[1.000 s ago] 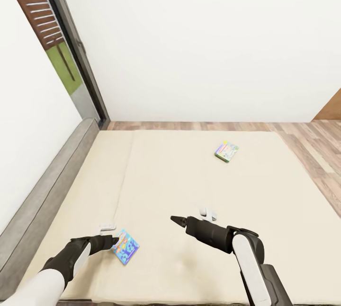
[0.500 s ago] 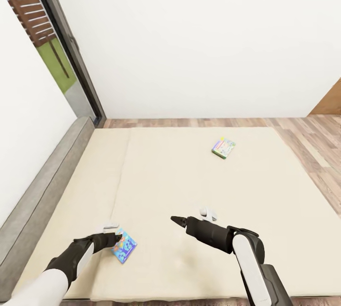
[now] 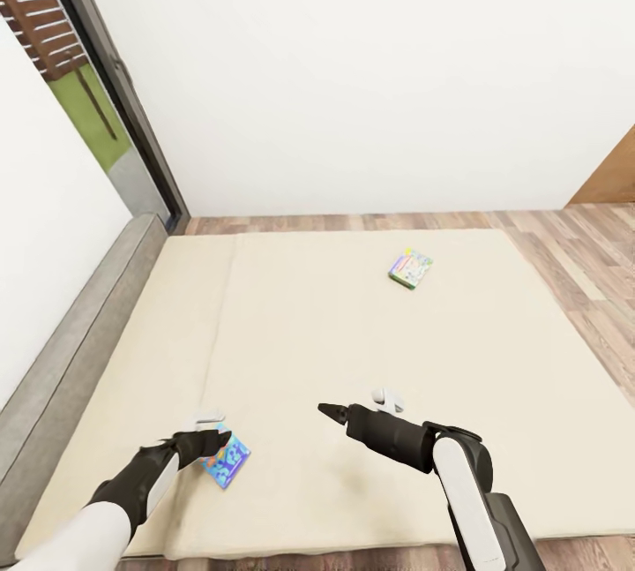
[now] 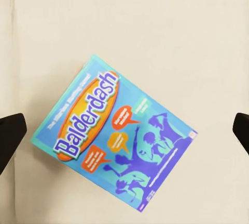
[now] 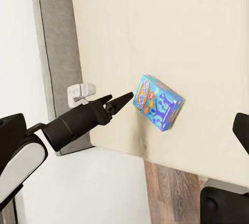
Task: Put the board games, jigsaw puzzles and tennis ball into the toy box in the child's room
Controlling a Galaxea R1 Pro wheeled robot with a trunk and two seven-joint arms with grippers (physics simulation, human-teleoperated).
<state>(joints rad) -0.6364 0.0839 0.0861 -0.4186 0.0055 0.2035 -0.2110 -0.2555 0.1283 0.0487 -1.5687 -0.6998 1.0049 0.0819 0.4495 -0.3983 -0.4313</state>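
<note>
fingers spread on left gripper [image 4: 124, 130], blue game [image 4: 111, 138] flat right beneath; turn to line up with it, drop, pinch its short edges squarely.

Bed [image 3: 353, 350]: headboard [image 3: 79, 350] along left side, window [image 3: 79, 103] at far left. On mattress: one board game [image 3: 224, 460] near left, just beside left hand [image 3: 212, 443]; second board game [image 3: 410, 268] far right of centre. Right hand [image 3: 328, 410] over near centre.
</note>
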